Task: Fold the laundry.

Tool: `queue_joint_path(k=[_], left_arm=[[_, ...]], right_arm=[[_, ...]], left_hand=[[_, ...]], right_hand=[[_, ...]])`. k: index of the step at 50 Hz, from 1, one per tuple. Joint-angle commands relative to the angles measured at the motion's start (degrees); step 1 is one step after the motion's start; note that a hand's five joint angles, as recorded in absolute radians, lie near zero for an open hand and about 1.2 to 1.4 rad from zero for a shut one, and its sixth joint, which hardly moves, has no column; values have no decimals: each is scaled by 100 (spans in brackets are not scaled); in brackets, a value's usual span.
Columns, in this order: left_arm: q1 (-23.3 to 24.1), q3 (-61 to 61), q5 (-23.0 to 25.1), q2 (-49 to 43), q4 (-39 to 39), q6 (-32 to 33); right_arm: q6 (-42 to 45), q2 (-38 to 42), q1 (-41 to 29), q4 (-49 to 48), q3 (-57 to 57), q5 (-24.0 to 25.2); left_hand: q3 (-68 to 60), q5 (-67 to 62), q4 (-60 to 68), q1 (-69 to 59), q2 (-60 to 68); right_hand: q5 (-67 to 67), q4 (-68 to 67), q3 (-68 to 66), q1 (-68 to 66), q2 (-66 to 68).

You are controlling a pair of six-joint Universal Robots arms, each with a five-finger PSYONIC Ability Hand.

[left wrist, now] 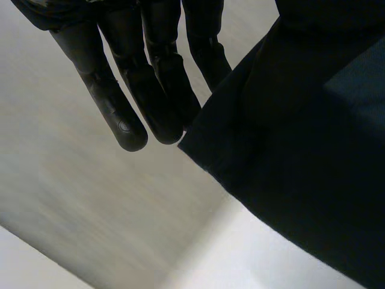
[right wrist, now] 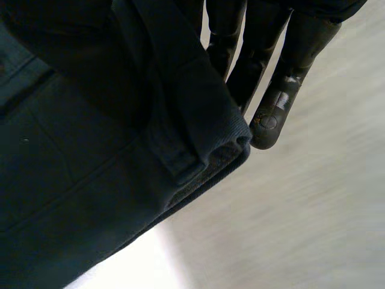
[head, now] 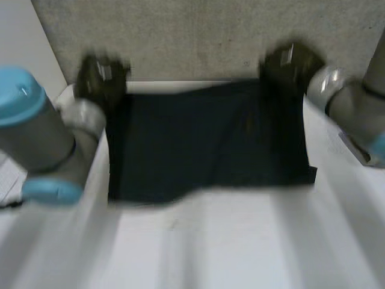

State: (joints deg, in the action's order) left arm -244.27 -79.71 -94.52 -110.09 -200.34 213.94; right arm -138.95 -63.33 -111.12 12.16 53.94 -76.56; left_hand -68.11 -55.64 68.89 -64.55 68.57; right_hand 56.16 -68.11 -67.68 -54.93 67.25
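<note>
Dark cloth [head: 204, 141] | far corners pinched against straight fingers [left wrist: 162, 90] | left hand [head: 101, 76], right hand [head: 289, 61]

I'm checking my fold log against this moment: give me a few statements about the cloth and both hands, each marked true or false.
1. The cloth is dark. True.
2. The left hand is at the cloth's near edge. False: it is at the far left corner.
3. The right hand is at the cloth's far right corner. True.
4. The cloth is bunched into a ball. False: it is spread out, roughly rectangular.
5. The cloth is on a white table. True.
</note>
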Motion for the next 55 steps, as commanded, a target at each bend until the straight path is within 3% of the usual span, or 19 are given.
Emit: queue_joint_path(k=[1, 3, 8, 17, 29, 33, 38, 45, 49, 52, 55], left_arm=[[-165, 808, -57, 356, -2895, 279], [-173, 659, -66, 435, -3002, 279], [-199, 10, -75, 489, -2398, 236], [-173, -1257, -75, 278, -2097, 227], [143, -2435, -233, -645, -1781, 288], [266, -2646, -575, -418, -1193, 385], [424, -2857, -988, 582, -175, 289], [836, -3243, -1059, 1340, 916, 350], [1459, -3411, -1121, 1447, 2398, 350], [1637, -3376, -1077, 1438, 2763, 306], [1629, -3262, -1094, 1429, 2413, 209]], right_arm=[[-554, -240, -15, -3569, -429, -114], [-554, -320, -41, -3712, -271, 0], [-660, -346, -15, -3300, 169, 299], [-642, -267, -76, -3027, 1328, 291], [-554, 1218, -85, -2017, 2401, 115], [-546, 1078, -76, -1867, 2656, 62], [-266, 114, -68, -791, 2999, 62], [280, -425, -76, 969, 3298, 80], [849, -565, -41, 1611, 3622, 10], [1106, -741, -41, 1816, 3843, 36], [1151, -847, -50, 1606, 4063, 106]], left_hand=[[-1189, -1436, 1111, -1545, 1143], [-1189, -1436, 1111, -1545, 1143], [-1189, -1436, 1111, -1545, 1143], [-1189, -1436, 1111, -1545, 1143], [-1189, -1436, 1111, -1545, 1143], [-1189, -1436, 1111, -1545, 1143], [-1189, -1436, 1111, -1545, 1143], [-1189, -1436, 1111, -1545, 1143], [-1189, -1436, 1111, -1545, 1143], [-1189, -1436, 1111, -1545, 1143], [1006, 759, -1083, 650, -1052]], right_hand=[[1384, -1189, -1232, -2507, 1275], [1384, -1189, -1232, -2507, 1275], [1384, -1189, -1232, -2507, 1275], [1384, -1189, -1232, -2507, 1275], [1384, -1189, -1232, -2507, 1275], [1384, -1189, -1232, -2507, 1275], [1384, -1189, -1232, -2507, 1275], [1384, -1189, -1232, -2507, 1275], [1384, -1189, -1232, -2507, 1275], [1384, -1189, -1232, -2507, 1275], [1384, -1189, -1232, -2507, 1275]])
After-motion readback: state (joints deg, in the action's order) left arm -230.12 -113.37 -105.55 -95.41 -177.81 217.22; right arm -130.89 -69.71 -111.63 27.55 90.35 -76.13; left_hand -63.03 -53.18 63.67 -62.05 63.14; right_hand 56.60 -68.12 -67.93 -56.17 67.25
